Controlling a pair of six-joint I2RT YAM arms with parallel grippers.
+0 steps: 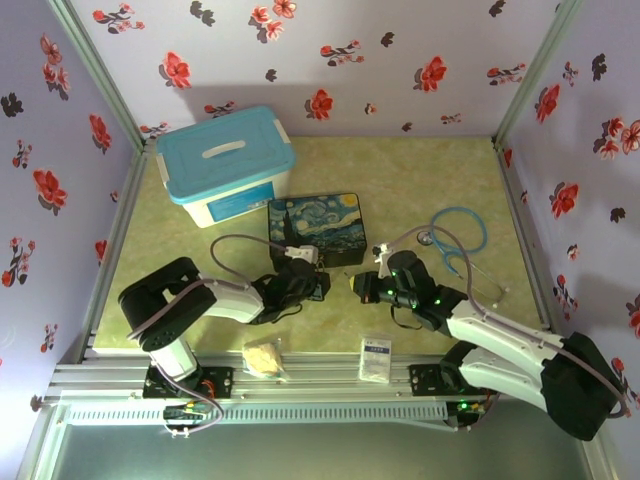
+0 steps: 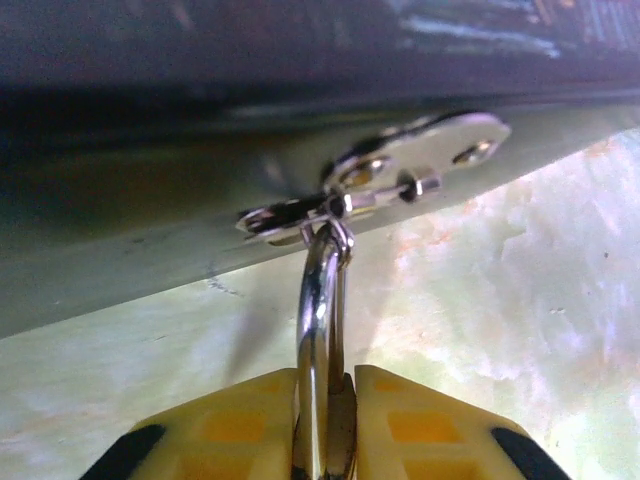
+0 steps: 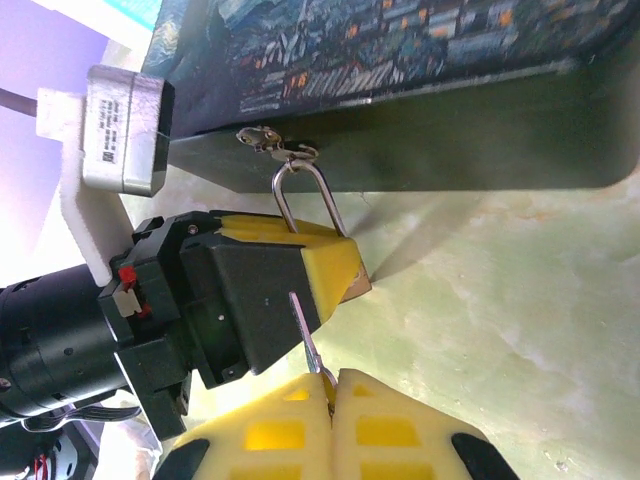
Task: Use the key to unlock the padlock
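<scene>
The padlock hangs by its silver shackle [image 2: 320, 320] from the hasp [image 2: 400, 180] on the front of the Starry Night tin [image 1: 316, 228]. My left gripper [image 2: 325, 375] is shut on the padlock, its yellow pads pressed on both sides of the body. In the right wrist view the left gripper [image 3: 345, 270] reaches in from the left, and a brass corner of the padlock [image 3: 358, 285] pokes out of it below the shackle [image 3: 310, 200]. My right gripper [image 3: 332, 378] is shut on the key [image 3: 305, 335]. The key's thin blade points up towards the padlock, a short gap away.
A white box with a blue lid [image 1: 225, 165] stands behind the tin at the back left. A blue stethoscope [image 1: 460, 240] lies to the right. A white packet [image 1: 376, 357] and a beige lump [image 1: 264, 357] sit at the near edge.
</scene>
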